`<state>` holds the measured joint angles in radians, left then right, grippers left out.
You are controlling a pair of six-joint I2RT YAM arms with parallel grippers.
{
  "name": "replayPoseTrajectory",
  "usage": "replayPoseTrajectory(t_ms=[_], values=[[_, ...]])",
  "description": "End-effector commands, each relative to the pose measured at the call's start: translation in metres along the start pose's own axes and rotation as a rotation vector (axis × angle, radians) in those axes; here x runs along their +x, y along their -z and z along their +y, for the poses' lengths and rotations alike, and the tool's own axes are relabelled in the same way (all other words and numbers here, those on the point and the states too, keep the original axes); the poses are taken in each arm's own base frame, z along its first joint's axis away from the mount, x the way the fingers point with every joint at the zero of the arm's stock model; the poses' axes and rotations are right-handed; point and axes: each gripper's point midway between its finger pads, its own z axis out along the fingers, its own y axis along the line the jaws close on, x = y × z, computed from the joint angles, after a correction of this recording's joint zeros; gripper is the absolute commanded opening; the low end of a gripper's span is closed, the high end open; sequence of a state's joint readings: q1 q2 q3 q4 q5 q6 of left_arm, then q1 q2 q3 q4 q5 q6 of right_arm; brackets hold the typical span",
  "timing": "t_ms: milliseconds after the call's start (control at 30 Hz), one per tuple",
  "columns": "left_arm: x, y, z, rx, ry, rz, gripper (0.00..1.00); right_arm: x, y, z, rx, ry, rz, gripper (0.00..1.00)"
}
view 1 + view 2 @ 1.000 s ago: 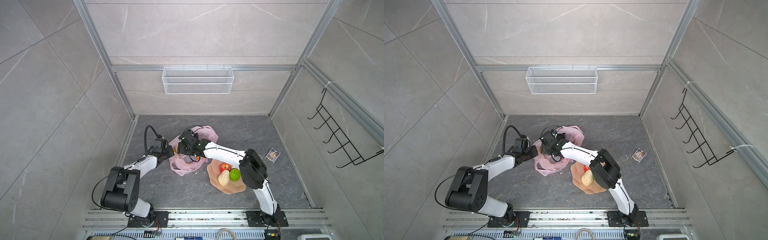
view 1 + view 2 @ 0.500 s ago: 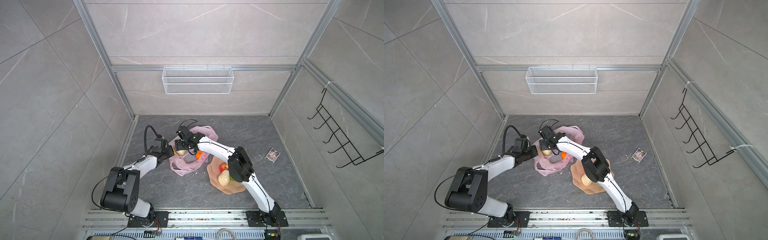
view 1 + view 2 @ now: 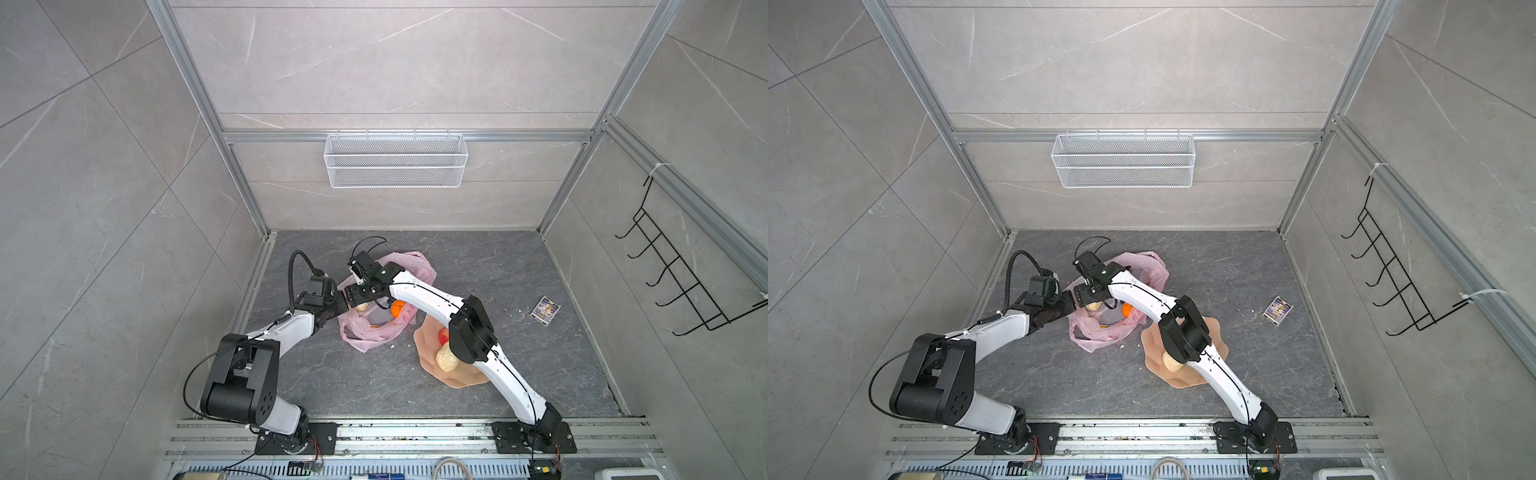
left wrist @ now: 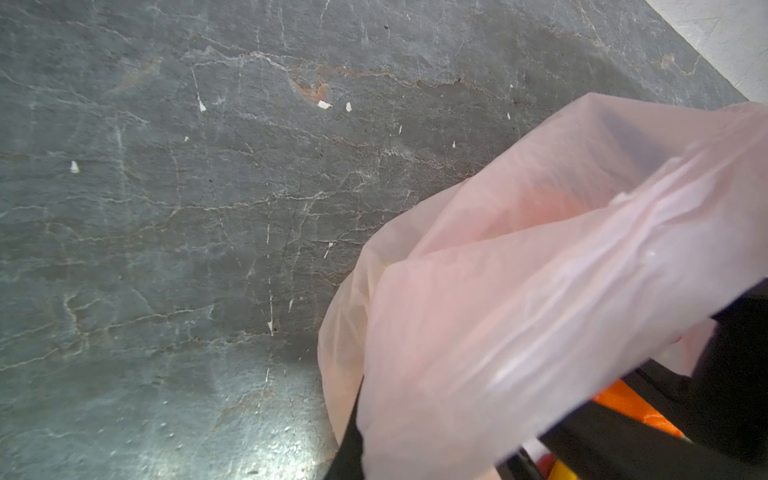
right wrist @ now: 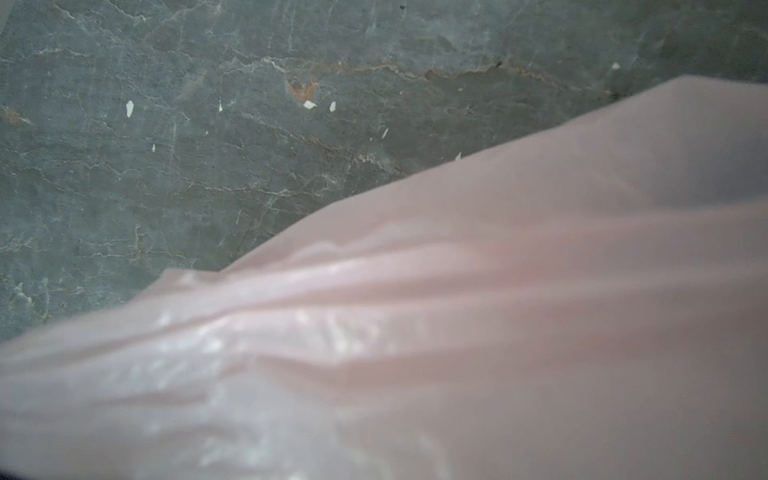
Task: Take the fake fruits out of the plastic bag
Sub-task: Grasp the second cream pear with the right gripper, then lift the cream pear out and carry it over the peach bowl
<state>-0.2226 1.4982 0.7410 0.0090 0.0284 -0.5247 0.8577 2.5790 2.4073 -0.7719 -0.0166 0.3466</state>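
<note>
Peach dish point(image 3: 461, 376), wire basket point(image 3: 395, 160), card point(image 3: 545, 309)

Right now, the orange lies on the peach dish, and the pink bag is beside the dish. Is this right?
Not quite. The orange lies inside the pink bag, not on the peach dish; both top views show it. The bag is beside the dish.

Crinkled pink plastic bag point(image 4: 540, 291) over dark grey veined tabletop point(image 4: 166, 208)

Nothing readable (red marks on the plastic bag point(image 3: 409, 314) blur).
</note>
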Motion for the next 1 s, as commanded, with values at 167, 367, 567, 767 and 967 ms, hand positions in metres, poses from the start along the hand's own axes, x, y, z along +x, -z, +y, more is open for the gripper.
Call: replayPoseTrajectory(t_ms=[167, 367, 567, 767, 967], values=[[-0.015, 0.009, -0.008, 0.024, 0.006, -0.058, 0.0, 0.014, -0.017, -0.003, 0.026, 0.039, 0.079, 0.77], [-0.015, 0.008, -0.007, 0.022, 0.004, -0.056, 0.0, 0.005, -0.003, 0.002, 0.008, 0.029, 0.052, 0.68], [-0.014, 0.007, -0.007, 0.019, 0.005, -0.05, 0.0, -0.008, 0.026, 0.008, -0.018, 0.024, -0.016, 0.66], [-0.014, 0.007, -0.007, 0.019, 0.002, -0.049, 0.0, -0.017, 0.054, 0.014, -0.065, 0.012, -0.111, 0.65], [-0.014, 0.006, -0.006, 0.015, 0.005, -0.05, 0.0, -0.011, 0.075, 0.013, -0.106, -0.002, -0.21, 0.65]])
